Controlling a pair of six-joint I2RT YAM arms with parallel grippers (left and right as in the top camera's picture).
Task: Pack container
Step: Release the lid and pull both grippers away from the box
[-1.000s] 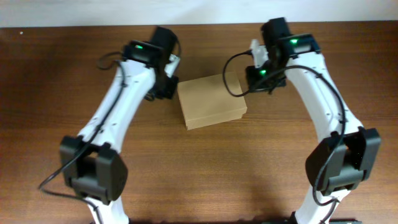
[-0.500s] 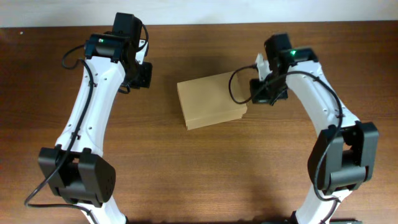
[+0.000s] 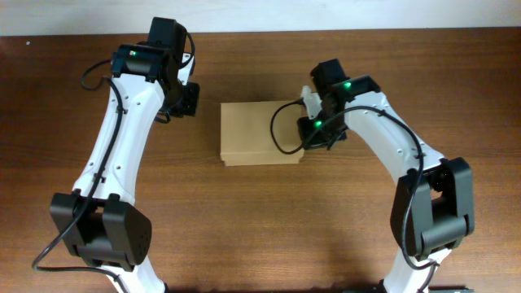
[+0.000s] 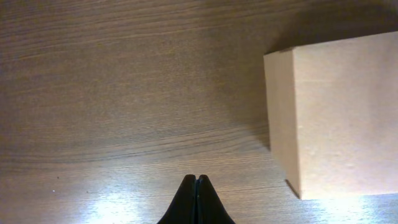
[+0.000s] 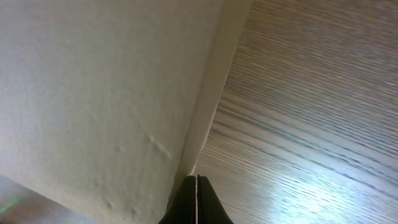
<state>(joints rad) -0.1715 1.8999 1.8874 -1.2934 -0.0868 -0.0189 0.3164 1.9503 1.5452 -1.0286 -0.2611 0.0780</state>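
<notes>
Right now we appear to be nudging the closed cardboard box (image 3: pixel 262 132), lying flat midway across the surface (image 3: pixel 260 228), with our right hand (image 5: pixel 197 190) clenched empty, tips against its right wall; our left hand (image 4: pixel 196 190), clenched on nothing, is hovering near its left wall. Next, we are judging, the left hand should be staying clear of the box while the right hand backs away.

Soft, even light overhead. In the left wrist view, glare streaks the table (image 4: pixel 124 202) and the container (image 4: pixel 336 118) throws a dim shadow. Right wrist view runs blurred, close-up.
</notes>
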